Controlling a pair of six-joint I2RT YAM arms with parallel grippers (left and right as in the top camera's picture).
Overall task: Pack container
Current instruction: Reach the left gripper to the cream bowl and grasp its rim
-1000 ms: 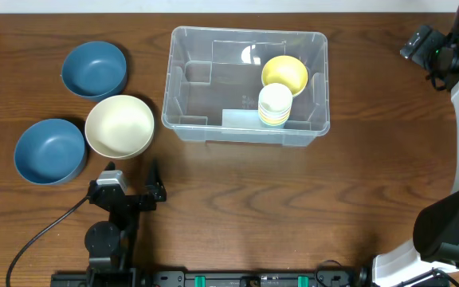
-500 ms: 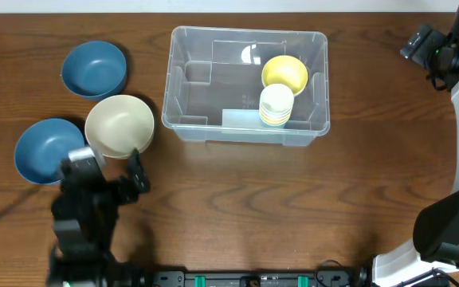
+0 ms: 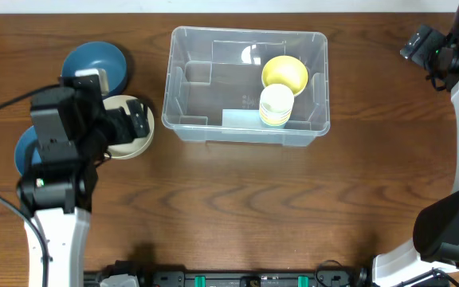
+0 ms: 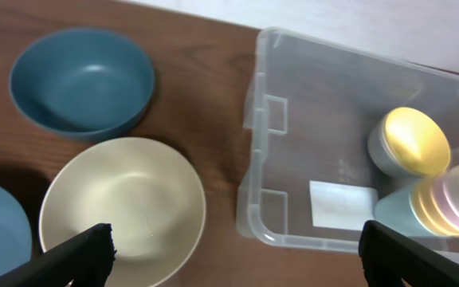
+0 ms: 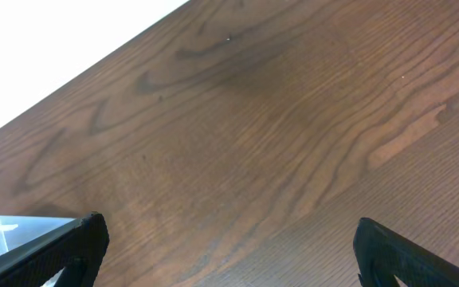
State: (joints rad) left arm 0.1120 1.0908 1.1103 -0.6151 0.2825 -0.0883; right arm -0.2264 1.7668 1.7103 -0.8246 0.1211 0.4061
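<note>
Left gripper point(image 4: 233, 257), jaws wide, over cream bowl point(image 4: 122, 207) beside container point(image 4: 255, 159)

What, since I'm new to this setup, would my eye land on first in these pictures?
The large clear container at the top centre of the table stands out, with a yellow bowl and a stack of cups in its right side. To its left sit a cream bowl and two blue bowls, with the open left gripper hovering over the cream one.

Bright, even light gives soft shadows and a white glare patch on the container point(image 3: 251, 54).
</note>
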